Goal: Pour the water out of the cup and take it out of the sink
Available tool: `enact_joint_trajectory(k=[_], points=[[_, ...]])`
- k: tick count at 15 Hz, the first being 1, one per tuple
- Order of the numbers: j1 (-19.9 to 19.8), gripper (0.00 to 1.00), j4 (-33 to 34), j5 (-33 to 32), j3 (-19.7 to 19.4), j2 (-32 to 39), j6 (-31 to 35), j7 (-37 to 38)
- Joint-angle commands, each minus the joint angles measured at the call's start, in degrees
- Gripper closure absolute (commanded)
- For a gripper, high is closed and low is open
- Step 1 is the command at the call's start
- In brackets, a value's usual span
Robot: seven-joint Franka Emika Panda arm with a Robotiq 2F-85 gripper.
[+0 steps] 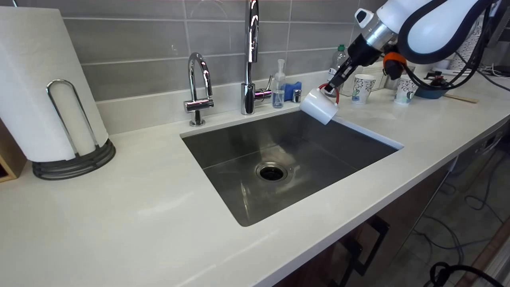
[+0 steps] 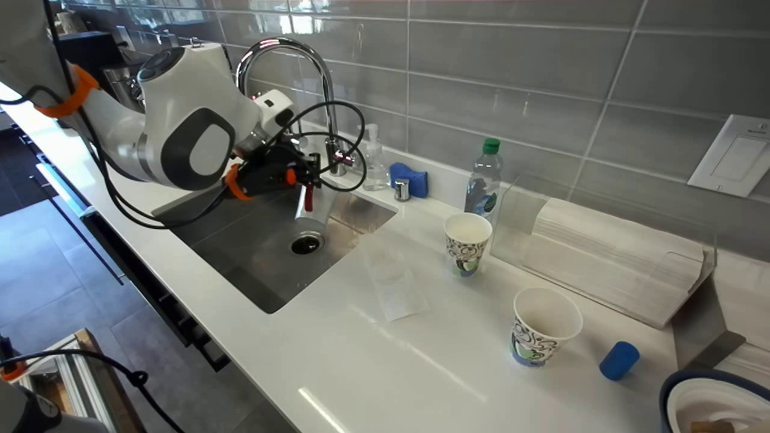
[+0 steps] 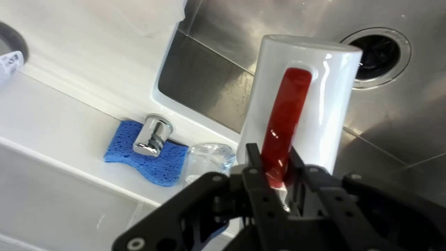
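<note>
Just below the gripper (image 3: 274, 155), tilted white cup (image 1: 318, 106), held by its red handle (image 3: 291, 104).

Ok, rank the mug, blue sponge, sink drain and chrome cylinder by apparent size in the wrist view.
1. White mug
2. Blue sponge and sink drain, partly behind the mug: too alike to rank
3. Chrome cylinder

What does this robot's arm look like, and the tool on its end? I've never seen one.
The arm is white and rounded, with a dark-edged oval panel and a silver collar. Orange bands wrap around it, and black cables hang in loops. The tool is black, with two slim fingers and round bolt heads.
</note>
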Motion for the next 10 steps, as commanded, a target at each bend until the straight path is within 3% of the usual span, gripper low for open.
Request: enact_joint_trajectory(k=[1, 10], points=[[0.4, 0.95, -1.9, 0.4, -3.6, -3.4, 2.3, 2.1], [-3.7, 0.95, 0.4, 0.5, -11.8, -2.3, 4.0, 2.0]])
